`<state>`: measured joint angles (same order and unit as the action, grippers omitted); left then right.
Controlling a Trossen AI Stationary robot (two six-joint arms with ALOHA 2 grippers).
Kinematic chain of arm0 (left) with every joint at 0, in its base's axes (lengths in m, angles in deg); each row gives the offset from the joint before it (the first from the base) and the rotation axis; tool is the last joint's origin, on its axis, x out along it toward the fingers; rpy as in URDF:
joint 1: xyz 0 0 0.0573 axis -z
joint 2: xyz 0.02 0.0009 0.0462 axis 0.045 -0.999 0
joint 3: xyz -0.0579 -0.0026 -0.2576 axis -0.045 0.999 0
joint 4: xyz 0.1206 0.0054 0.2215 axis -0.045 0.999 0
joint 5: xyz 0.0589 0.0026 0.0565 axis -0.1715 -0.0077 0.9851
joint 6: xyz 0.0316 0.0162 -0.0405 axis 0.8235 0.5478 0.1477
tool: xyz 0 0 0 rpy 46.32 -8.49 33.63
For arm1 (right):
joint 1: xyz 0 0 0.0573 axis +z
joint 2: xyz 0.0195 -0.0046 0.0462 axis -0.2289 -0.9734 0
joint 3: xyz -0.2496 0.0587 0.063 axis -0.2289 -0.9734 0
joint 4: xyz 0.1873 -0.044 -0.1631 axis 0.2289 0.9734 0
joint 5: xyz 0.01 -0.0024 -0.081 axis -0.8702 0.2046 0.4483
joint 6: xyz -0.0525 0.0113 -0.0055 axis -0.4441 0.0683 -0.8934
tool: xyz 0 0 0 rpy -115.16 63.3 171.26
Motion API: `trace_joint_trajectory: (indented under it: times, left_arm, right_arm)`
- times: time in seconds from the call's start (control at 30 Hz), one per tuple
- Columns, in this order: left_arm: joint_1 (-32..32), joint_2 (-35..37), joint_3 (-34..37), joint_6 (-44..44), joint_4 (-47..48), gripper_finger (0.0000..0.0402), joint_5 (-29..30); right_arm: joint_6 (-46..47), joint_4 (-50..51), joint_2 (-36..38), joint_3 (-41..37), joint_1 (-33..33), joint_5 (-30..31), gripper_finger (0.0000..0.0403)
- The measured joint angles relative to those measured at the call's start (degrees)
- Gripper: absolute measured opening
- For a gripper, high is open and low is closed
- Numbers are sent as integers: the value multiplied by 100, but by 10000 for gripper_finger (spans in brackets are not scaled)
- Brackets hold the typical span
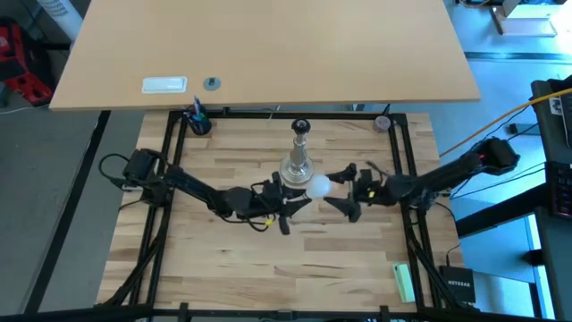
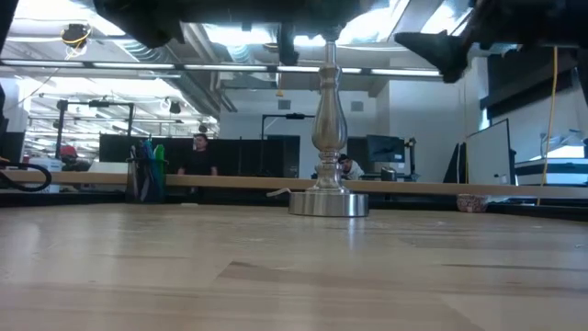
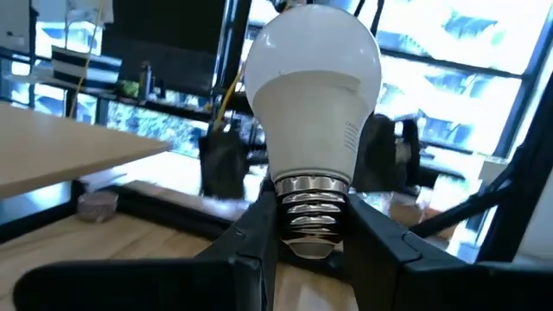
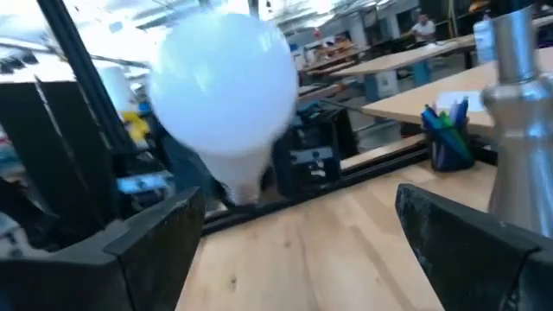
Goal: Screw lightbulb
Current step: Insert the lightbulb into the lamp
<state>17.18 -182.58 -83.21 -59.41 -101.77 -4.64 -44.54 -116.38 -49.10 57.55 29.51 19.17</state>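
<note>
While the left gripper point(image 3: 315, 238) fingers clamp the lightbulb point(image 3: 313, 95) by its base, the right gripper point(image 4: 298, 238) fingers gape just beyond its globe.

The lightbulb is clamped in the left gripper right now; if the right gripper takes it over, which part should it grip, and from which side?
Probably the white globe of the lightbulb. The left gripper is shut on the threaded metal base, so only the globe is free. The right gripper is open and faces it from its own side; closing across the globe's widest, rounded part looks safest, leaving the threads bare for the stand.
</note>
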Motion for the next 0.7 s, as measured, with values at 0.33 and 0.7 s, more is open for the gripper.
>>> trace_joint_trajectory:
  times: [0.33, 0.7]
  left_arm:
    - [122, -7, -4, -98, -299, 84, -99]
    - [304, -557, -813, 133, -261, 84, -140]
  right_arm:
    - [-273, -305, -718, 772, 37, -901, 380]
    - [-623, -211, -715, 911, 95, -1175, 364]
